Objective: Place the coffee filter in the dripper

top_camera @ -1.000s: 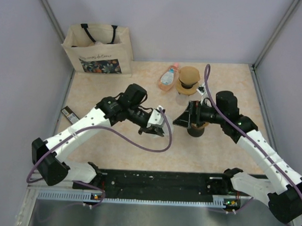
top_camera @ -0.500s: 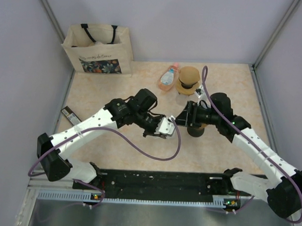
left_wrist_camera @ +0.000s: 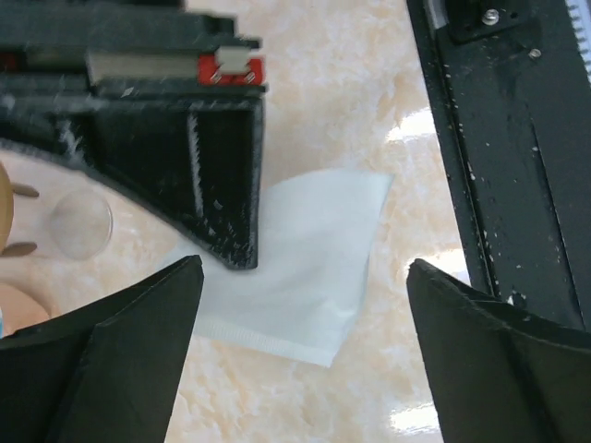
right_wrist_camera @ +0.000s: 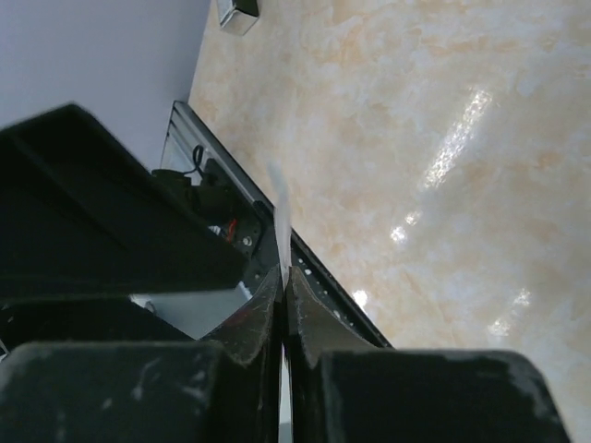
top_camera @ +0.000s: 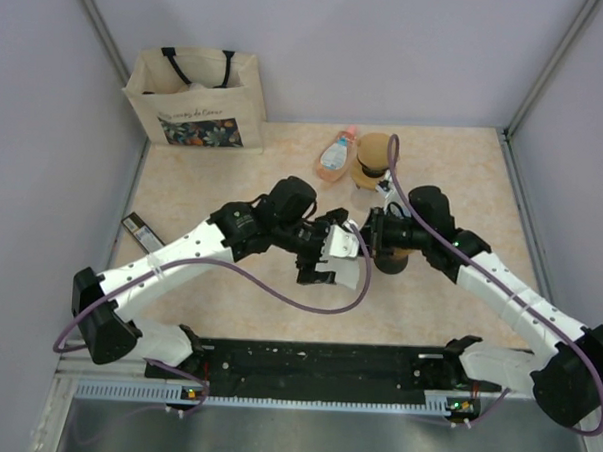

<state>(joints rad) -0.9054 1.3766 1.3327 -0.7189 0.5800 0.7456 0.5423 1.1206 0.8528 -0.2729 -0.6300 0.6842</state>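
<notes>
Top external view: the two arms meet over the middle of the table (top_camera: pixel 204 172). The right gripper (top_camera: pixel 369 234) is pinched tight on the white filter (top_camera: pixel 356 273), which hangs out toward the left arm. The left gripper (top_camera: pixel 328 249) sits just beside it, jaws spread wide.

In the left wrist view its two fingers (left_wrist_camera: pixel 138 351) stand far apart at the bottom corners. The filter (left_wrist_camera: pixel 309 268) shows between them as a flat white fan. One corner of the filter is caught under the black finger of the right gripper, which comes in from the upper left. The filter hangs well clear of the table.

In the right wrist view the right fingers (right_wrist_camera: pixel 249 318) are pressed together, with the filter seen edge-on as a thin white strip rising from between the tips.

The tan dripper (top_camera: pixel 376 157) stands at the far side on a glass (top_camera: pixel 361 196), just beside a pink bottle (top_camera: pixel 335 155) and well apart from the filter. A dark brown cup (top_camera: pixel 392 260) sits under the right wrist. A tote bag (top_camera: pixel 195 96) stands in the far left corner. A small dark object (top_camera: pixel 139 229) lies near the left edge.
</notes>
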